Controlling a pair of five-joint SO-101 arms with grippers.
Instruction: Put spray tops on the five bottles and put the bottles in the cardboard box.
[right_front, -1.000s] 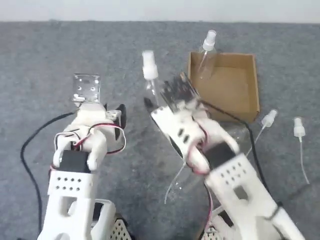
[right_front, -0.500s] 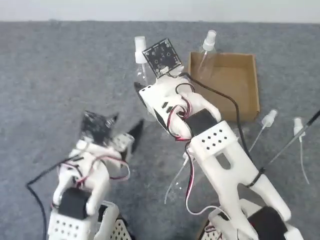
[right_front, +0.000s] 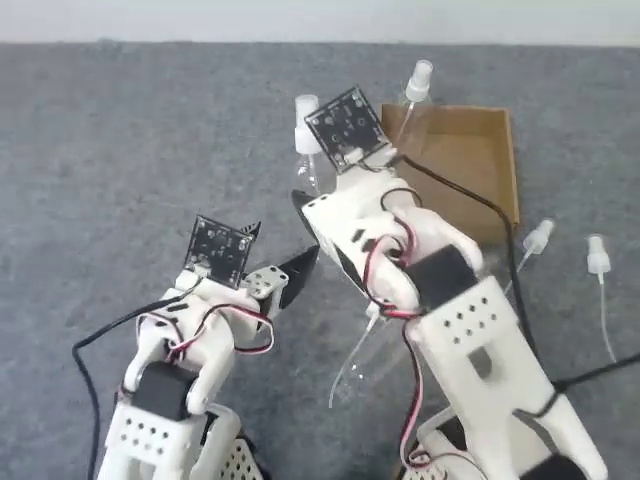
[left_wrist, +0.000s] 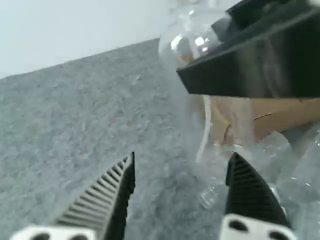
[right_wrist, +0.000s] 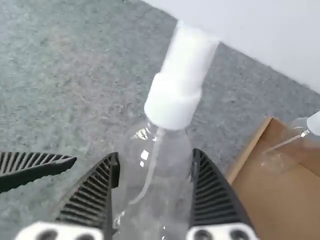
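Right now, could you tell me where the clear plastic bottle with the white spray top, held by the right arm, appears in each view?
High view: the clear plastic bottle with the white spray top is just left of the brown cardboard box.
Left wrist view: bottle beyond the open left tool, in front of the box.
Right wrist view: bottle clamped in the right tool, box beside it.
Shared landmark: the box.

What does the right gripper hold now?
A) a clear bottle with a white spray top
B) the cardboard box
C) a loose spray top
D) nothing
A: in the right wrist view the right gripper grips the clear bottle, capped by a white spray top.
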